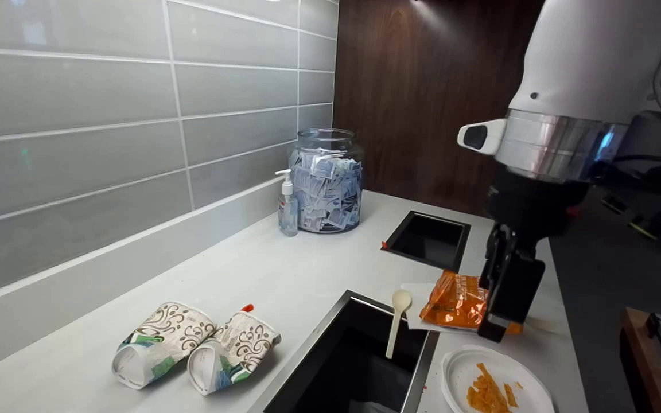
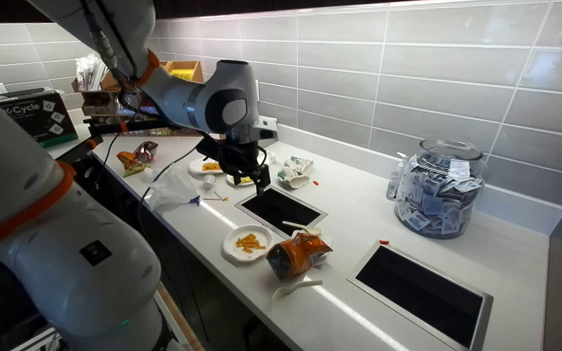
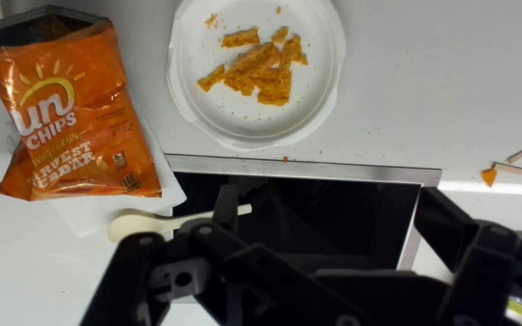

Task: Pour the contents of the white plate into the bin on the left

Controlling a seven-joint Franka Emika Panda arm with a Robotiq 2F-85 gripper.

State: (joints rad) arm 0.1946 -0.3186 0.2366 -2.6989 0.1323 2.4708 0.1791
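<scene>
The white plate [image 3: 313, 93] sits on the counter [image 3: 424, 81] in the wrist view, between 11 and 12 o'clock from the bin [image 3: 306, 169] and just beside its metal frame. Chip pieces [image 3: 265, 72] lie in its middle, so I judge the pouring not yet done. The gripper [image 3: 333, 201] is wide, its fingers well apart with nothing held, and it is seen over the bin rather than the plate.

In an exterior view, the plate [image 1: 457, 367] runs off the lower edge at about 3 o'clock from the bin; the gripper hangs toward the plate's 12 o'clock, not touching it. A spoon [image 1: 401, 300] lies with its handle over the opening.

In an exterior view, the plate [image 2: 230, 243] lies between 7 and 8 o'clock from that same bin (a second bin [image 2: 483, 319] sits toward 4 o'clock; I take the one beside the plate as meant). By my reckoning everything is left to do: grip the rim, lift, carry across, tip, and shake loose what clings.
</scene>
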